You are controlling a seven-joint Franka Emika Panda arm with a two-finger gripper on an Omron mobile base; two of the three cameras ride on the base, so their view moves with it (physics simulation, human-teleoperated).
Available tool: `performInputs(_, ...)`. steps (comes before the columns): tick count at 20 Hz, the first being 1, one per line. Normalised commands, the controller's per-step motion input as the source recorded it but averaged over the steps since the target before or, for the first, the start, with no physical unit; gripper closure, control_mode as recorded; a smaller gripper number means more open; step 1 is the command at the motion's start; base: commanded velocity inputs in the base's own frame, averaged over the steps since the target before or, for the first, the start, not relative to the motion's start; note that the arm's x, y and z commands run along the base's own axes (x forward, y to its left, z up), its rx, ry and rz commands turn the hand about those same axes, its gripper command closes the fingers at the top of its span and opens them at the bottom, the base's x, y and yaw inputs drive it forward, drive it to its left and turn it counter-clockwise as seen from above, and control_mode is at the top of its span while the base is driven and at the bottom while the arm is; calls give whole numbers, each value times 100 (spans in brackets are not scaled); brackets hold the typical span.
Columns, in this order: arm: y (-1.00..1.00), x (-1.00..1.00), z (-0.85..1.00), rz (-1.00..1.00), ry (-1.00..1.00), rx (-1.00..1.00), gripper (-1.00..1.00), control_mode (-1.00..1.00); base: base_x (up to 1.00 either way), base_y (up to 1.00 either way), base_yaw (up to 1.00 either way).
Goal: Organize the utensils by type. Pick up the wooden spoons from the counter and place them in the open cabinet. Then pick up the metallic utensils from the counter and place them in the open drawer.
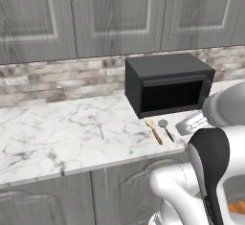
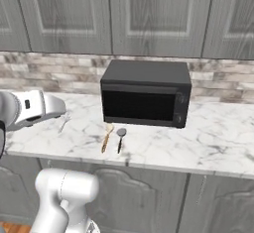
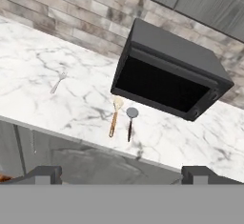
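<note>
The wooden spoon (image 3: 114,118) lies flat on the counter (image 3: 57,104), just in front of the black oven (image 3: 167,75), with the metal spoon (image 3: 130,122) just beside it and roughly parallel. It looks light and stiff, a slim orange-brown handle ending in a paler flat head that points toward the oven. Lying so low on hard marble, it will likely be awkward to pinch; the middle of the handle seems the safest place to take hold, with the fingers set across its width so that the neighbouring spoon is not nudged. The smooth handle could slip or pivot if gripped near one end. The metal spoon has a round grey bowl and a dark thin handle. A small silver fork (image 3: 57,82) rests well apart, further along the counter toward the left of the hand view. The gripper (image 3: 122,173) hangs off the counter's front edge, its fingers spread wide and holding nothing.
</note>
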Motion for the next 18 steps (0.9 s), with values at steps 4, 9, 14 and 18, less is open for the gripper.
performInputs(4, 0, 0, 0, 0, 0, 0, -100, 100, 48, 0, 0)
performInputs(9, 0, 0, 0, 0, 0, 0, -100, 100, 13, 0, 0)
performInputs(14, 0, 0, 0, 0, 0, 0, -100, 100, 0, 0, 0)
performInputs(18, 0, 0, 0, 0, 0, 0, -100, 100, 6, 0, 0)
